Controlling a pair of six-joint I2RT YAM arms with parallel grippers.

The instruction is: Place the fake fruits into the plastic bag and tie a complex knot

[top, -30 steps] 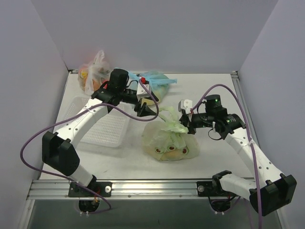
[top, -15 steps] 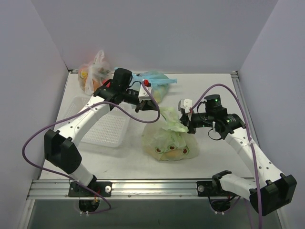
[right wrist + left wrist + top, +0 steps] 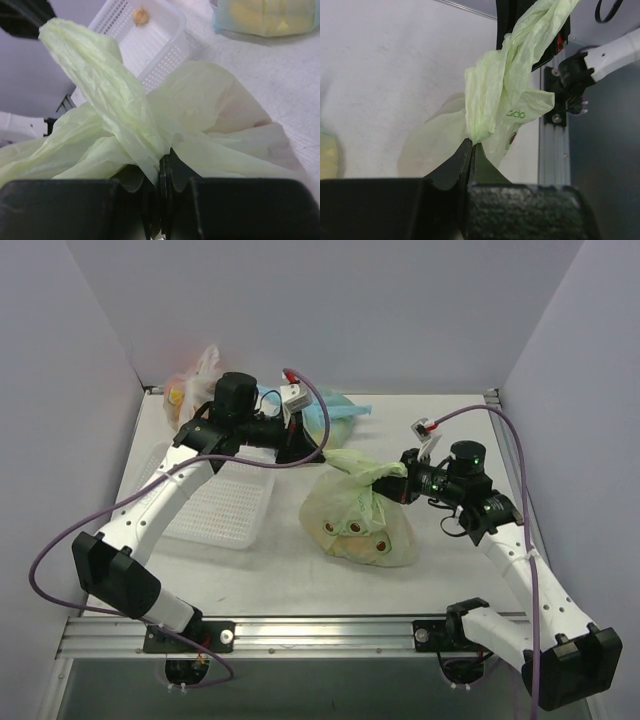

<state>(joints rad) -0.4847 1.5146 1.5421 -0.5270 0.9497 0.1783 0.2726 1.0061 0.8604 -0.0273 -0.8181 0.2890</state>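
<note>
Green plastic bag (image 3: 360,530) stretched between the two jaws; both pinch it.

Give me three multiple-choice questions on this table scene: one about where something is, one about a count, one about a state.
1. On which side of the pale green bag does the white basket lie?
A) the left arm's side
B) the right arm's side
C) underneath it

2. How many bags are on the table?
A) one
B) three
C) five

3. The two end effectors are:
A) both open
B) one open, one shut
C) both shut on the pale green bag

Answers:
1 A: in the top view the basket sits left of the bag.
2 B: pale green bag, blue bag and clear bag.
3 C: the left end effector and right end effector each pinch a twisted strip of it.
</note>
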